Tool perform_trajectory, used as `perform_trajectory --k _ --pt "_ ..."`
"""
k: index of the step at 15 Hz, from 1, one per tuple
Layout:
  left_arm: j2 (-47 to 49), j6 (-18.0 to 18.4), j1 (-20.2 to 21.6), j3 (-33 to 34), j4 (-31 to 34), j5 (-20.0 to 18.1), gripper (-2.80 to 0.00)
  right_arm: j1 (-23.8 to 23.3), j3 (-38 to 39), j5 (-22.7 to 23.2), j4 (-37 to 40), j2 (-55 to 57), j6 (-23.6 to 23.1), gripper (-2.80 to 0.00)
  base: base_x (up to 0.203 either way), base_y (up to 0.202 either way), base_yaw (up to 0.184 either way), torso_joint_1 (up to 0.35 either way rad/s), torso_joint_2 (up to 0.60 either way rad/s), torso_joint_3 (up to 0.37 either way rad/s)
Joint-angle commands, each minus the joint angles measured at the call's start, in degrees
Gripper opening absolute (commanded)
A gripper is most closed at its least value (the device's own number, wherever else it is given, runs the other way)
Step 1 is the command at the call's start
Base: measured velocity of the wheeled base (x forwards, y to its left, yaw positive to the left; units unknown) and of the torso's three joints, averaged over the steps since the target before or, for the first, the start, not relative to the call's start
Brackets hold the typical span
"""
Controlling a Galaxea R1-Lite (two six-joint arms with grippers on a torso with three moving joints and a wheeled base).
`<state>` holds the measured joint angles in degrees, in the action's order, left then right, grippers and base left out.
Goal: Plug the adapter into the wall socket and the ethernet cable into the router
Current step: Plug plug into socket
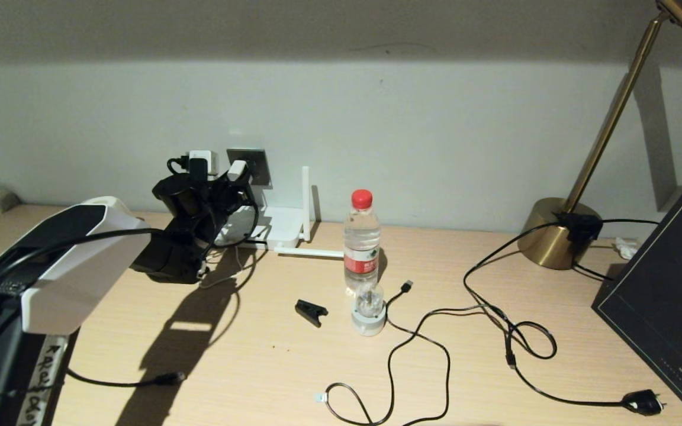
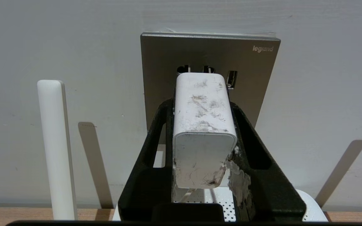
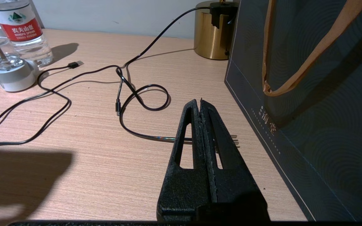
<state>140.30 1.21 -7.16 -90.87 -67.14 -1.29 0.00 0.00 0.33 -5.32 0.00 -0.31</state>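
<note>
Left gripper (image 2: 201,125) clamped on the adapter (image 2: 201,125), right at the wall socket (image 2: 168,56).

Adapter's front end sits against the grey socket plate, just under the upper pin holes; can't tell if the prongs are in. Router (image 1: 279,228) lies on the desk below the socket, one antenna (image 1: 305,201) upright. Ethernet cable (image 1: 376,408) loops loose on the near desk, clear connector (image 1: 319,397) free. Right gripper (image 3: 200,105) has its fingers pressed together, empty, over the desk beside a dark paper bag (image 3: 309,110).
</note>
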Motion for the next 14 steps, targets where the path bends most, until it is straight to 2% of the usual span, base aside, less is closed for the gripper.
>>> perform_trajectory --k 1,14 --pt "-0.2 0.02 0.04 0.08 -0.36 -0.03 -2.8 0.0 2.02 0.02 -0.05 0.09 -0.04 -2.8 0.0 0.0 0.0 0.0 0.0 0.0" --pt "0.15 0.02 0.04 -0.26 -0.36 -0.03 -2.8 0.0 2.02 0.02 0.04 0.09 -0.04 -2.8 0.0 0.0 0.0 0.0 0.0 0.0"
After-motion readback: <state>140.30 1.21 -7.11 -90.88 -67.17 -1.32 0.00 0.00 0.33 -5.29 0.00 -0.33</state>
